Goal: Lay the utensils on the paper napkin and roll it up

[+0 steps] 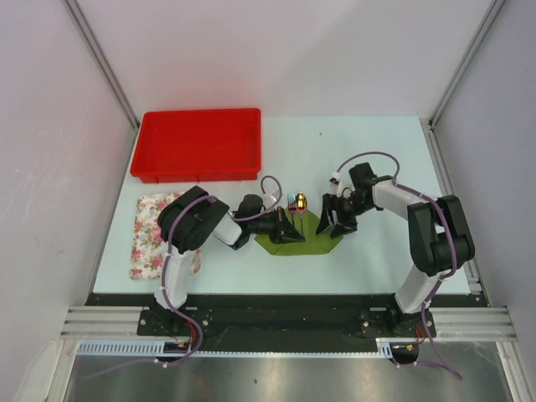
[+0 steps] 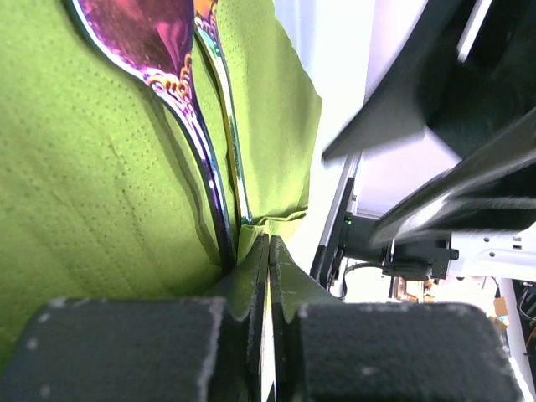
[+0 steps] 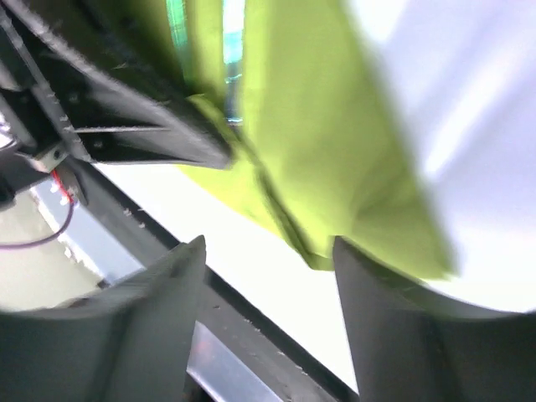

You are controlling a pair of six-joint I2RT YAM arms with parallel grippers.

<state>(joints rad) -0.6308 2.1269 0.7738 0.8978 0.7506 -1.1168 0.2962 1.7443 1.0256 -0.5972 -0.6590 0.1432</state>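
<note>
The olive-green paper napkin (image 1: 311,243) lies mid-table, partly folded, with the utensils (image 1: 296,203) sticking out past its far edge. In the left wrist view a pink-purple spoon (image 2: 159,33) and a second slim handle (image 2: 230,142) lie on the napkin (image 2: 84,184). My left gripper (image 2: 270,243) is shut, with the napkin's bunched fold pinched at its tips, next to the handles. My right gripper (image 3: 268,251) is open just off the napkin's (image 3: 318,142) right corner, which lies on the table; nothing sits between its fingers. From above, the grippers (image 1: 291,234) (image 1: 332,224) flank the napkin.
A red tray (image 1: 199,144) stands at the back left. A floral pink and white cloth (image 1: 151,234) lies at the left, by the left arm. The table's front edge and dark rail (image 3: 276,335) run close below the right gripper.
</note>
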